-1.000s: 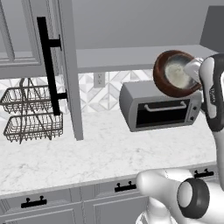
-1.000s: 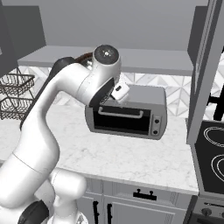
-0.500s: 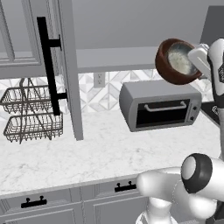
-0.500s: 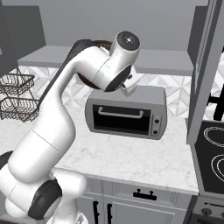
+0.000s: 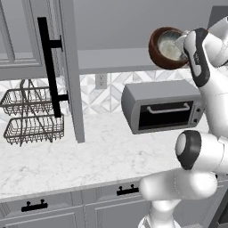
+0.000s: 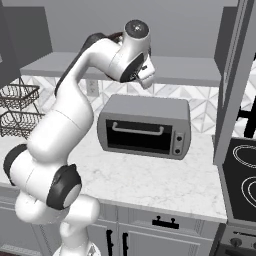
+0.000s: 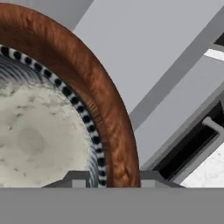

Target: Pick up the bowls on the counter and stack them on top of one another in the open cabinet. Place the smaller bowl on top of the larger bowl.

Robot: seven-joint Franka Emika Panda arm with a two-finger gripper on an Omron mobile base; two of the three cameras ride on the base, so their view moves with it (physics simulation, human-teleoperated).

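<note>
My gripper (image 5: 181,43) is shut on the rim of the larger bowl (image 5: 156,48), a glossy reddish-brown bowl held high and tipped on its side above the toaster oven. The smaller bowl (image 5: 169,44), pale and speckled inside, sits nested in it. In the hand view the fingertips (image 7: 77,176) straddle the brown wall of the larger bowl (image 7: 89,87), with the smaller bowl (image 7: 35,131) just inside it. The open cabinet shelf (image 5: 111,60) lies just left of and slightly below the bowls, and its door (image 5: 67,75) stands open. The counter (image 5: 102,156) lies below.
A grey toaster oven (image 5: 162,107) stands on the counter under the bowls. A two-tier wire basket (image 5: 31,118) sits at the far left behind the door's black bar handle (image 5: 48,67). A stove top (image 6: 242,175) lies right of the counter (image 6: 165,177).
The arm has lifted the nested bowls higher and a little to the left, from beside the toaster oven's top up to the level of the cabinet shelf. The grip has not changed.
</note>
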